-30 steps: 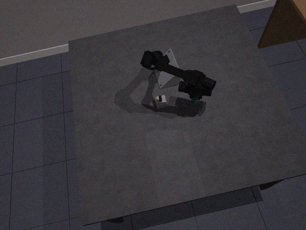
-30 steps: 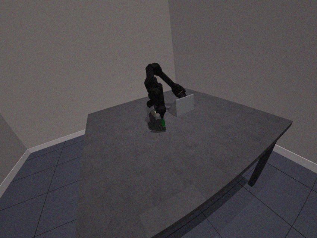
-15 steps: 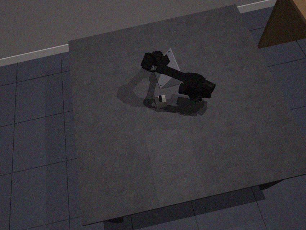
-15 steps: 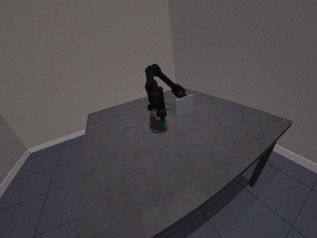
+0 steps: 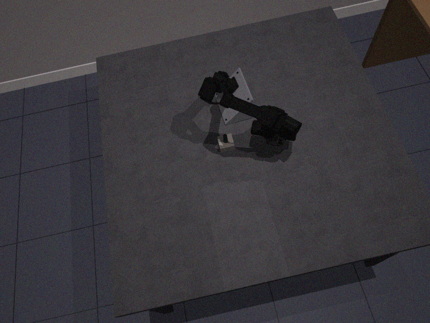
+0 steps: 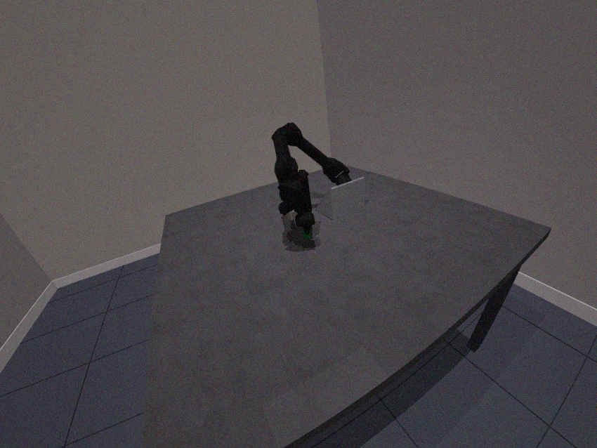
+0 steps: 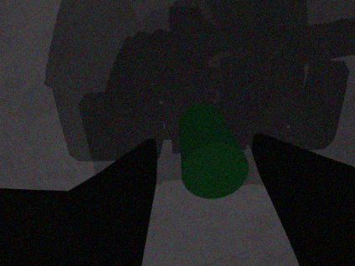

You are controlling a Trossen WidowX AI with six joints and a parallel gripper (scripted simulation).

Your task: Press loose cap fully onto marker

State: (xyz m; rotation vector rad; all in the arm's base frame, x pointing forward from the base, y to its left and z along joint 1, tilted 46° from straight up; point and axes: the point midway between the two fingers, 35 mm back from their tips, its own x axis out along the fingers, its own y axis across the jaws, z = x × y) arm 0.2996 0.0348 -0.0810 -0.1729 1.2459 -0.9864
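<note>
Jaws stood half open, gripping nothing. Green cap [image 7: 209, 156] upright on counter [image 5: 243, 215], centred between and just ahead of jaws. Best: lower straight, straddle evenly, close gently so cap not tipped. Holder block [image 5: 222, 142] well aside

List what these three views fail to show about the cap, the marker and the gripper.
- Green cap: the top view hides it under the arm's wrist; in the exterior view it is only a green speck.
- Marker in its holder block: tiny and shadowed from above; absent from the wrist view.
- Gripper: open around the cap, finger bases cut off by the wrist view's lower edge, but the tips show clear of the cap.
</note>
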